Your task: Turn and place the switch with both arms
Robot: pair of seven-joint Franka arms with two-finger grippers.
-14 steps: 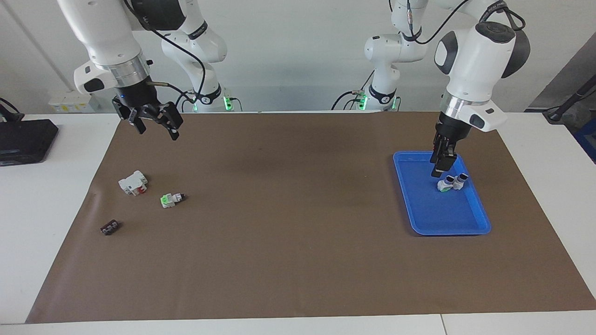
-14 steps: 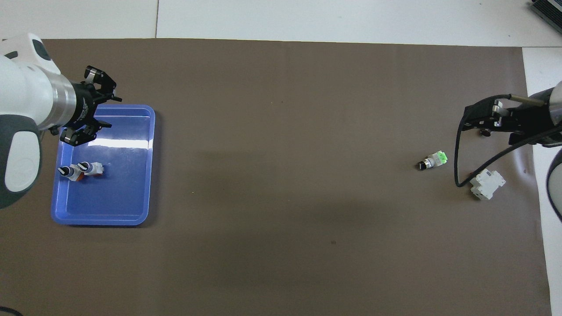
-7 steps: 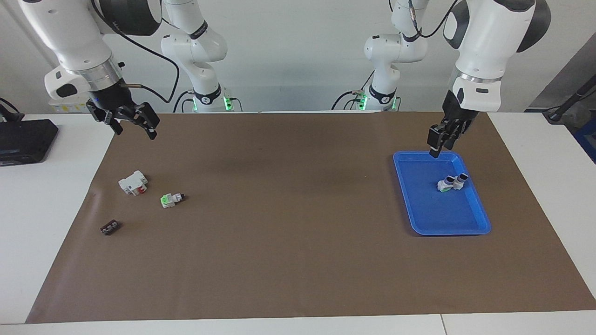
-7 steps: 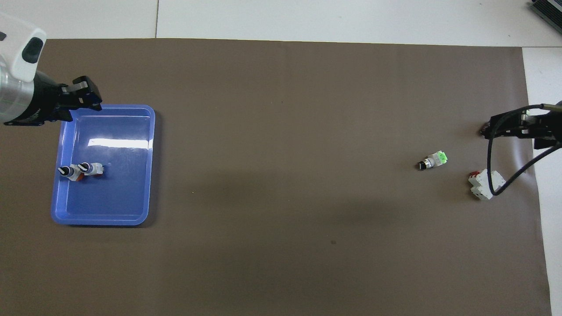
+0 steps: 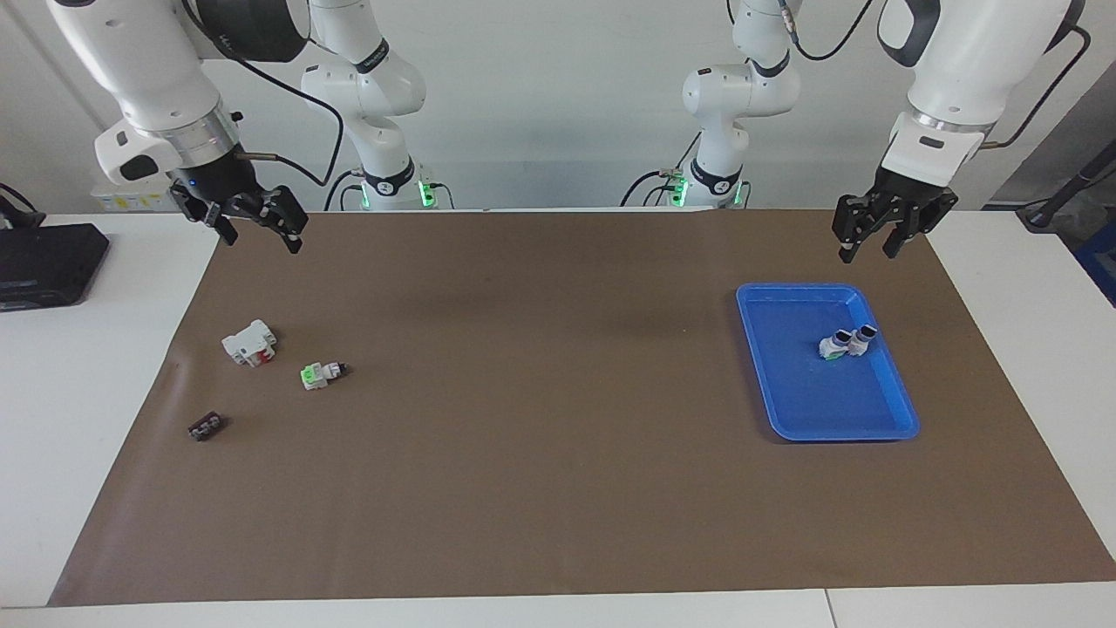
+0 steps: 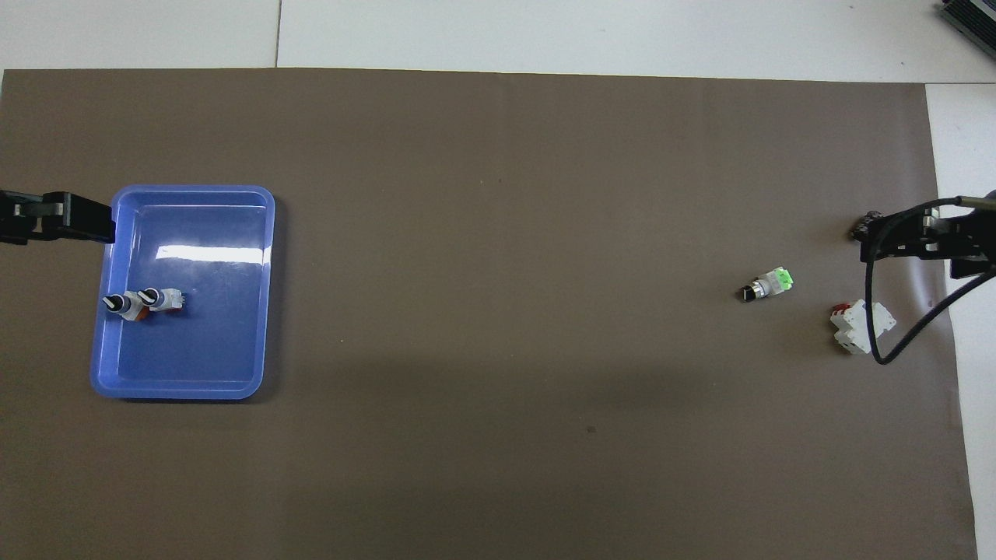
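Note:
Two small white-grey switches with dark round knobs lie side by side, touching, in the blue tray (image 5: 872, 419) (image 6: 233, 233). The switch (image 6: 161, 299) (image 5: 861, 337) shows orange at its end in the overhead view, and its neighbour (image 6: 124, 306) (image 5: 833, 348) white-grey. My left gripper (image 5: 867, 249) (image 6: 78, 219) is open and empty, raised over the mat just off the tray's edge that is nearer to the robots. My right gripper (image 5: 260, 240) (image 6: 895, 237) is open and empty, raised over the mat's edge at the right arm's end.
A green-ended switch (image 5: 321, 374) (image 6: 766, 285), a larger white block with a red part (image 5: 249, 342) (image 6: 860, 327) and a small dark part (image 5: 206, 426) lie on the mat at the right arm's end. A black box (image 5: 44, 262) sits off the mat.
My left gripper has risen from over the switches in the tray, drawn back toward the robots off the tray, and turned. My right gripper has drawn back toward its end of the table.

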